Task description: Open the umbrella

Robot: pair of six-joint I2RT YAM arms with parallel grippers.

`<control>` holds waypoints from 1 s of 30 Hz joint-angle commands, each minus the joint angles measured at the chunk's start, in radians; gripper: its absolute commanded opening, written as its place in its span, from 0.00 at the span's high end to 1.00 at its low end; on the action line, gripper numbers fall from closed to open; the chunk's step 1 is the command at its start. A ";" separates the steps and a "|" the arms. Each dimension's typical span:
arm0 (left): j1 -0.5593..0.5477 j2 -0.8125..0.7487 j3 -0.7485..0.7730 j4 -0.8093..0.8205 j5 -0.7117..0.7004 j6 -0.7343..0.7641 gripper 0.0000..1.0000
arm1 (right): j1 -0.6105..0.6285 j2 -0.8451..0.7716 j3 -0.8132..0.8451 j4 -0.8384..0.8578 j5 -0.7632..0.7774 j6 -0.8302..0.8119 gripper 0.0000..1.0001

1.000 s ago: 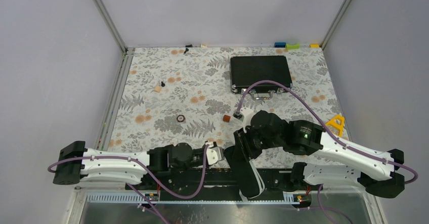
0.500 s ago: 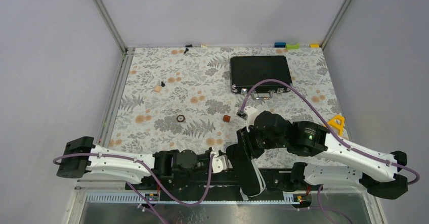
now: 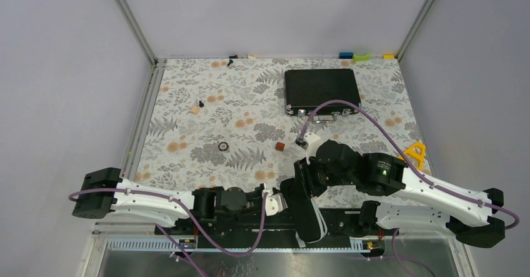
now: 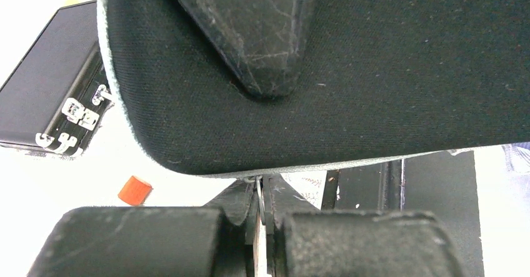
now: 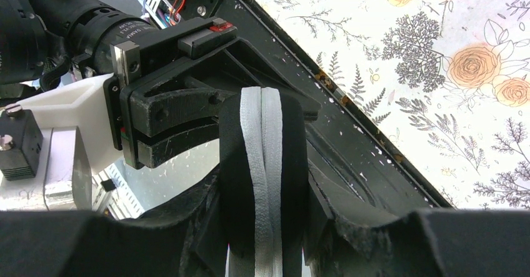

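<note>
Right end effector (image 3: 299,188) is clamped across a black oval case (image 3: 307,211), one finger on each shell. The wrist view shows the case's grey zip seam (image 5: 262,164) running straight up between the fingers. The case hangs over the near edge of the bench (image 3: 187,133), its long axis running from the right end effector back toward the arm bases. Left end effector (image 3: 279,199) sits just left of the right one, tips at the case rim. Its fingers (image 4: 144,239) are pressed almost together on a thin metal zip pull (image 4: 259,192) coming off the seam, and the black shell fills everything above it in that view. Case looks shut, seam halves side by side. Umbrella isn't visible in any view, so I can't tell where it is. Beyond the right end effector, well apart, a flat black briefcase (image 3: 322,89) lies shut on the bench. A small red-brown block (image 3: 280,146) sits between them, nearer the end effector. A yellow triangle (image 3: 415,152) sits to its right.
</note>
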 commanded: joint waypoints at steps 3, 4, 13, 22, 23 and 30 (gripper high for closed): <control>-0.030 0.025 0.020 0.076 0.083 -0.023 1.00 | -0.011 -0.061 -0.037 0.186 0.222 -0.019 1.00; -0.029 0.028 0.020 0.078 0.086 -0.024 1.00 | -0.011 -0.065 -0.044 0.202 0.235 -0.022 1.00; -0.031 0.059 0.007 0.107 0.093 -0.034 1.00 | -0.024 -0.080 -0.051 0.277 0.360 -0.096 1.00; -0.031 0.092 0.008 0.120 0.105 -0.039 1.00 | -0.114 -0.066 -0.045 0.354 0.328 -0.138 1.00; -0.031 0.097 0.011 0.120 0.108 -0.039 1.00 | -0.123 -0.065 -0.045 0.373 0.320 -0.139 1.00; -0.033 0.136 0.021 0.125 0.130 -0.046 1.00 | -0.168 -0.045 -0.015 0.433 0.293 -0.161 1.00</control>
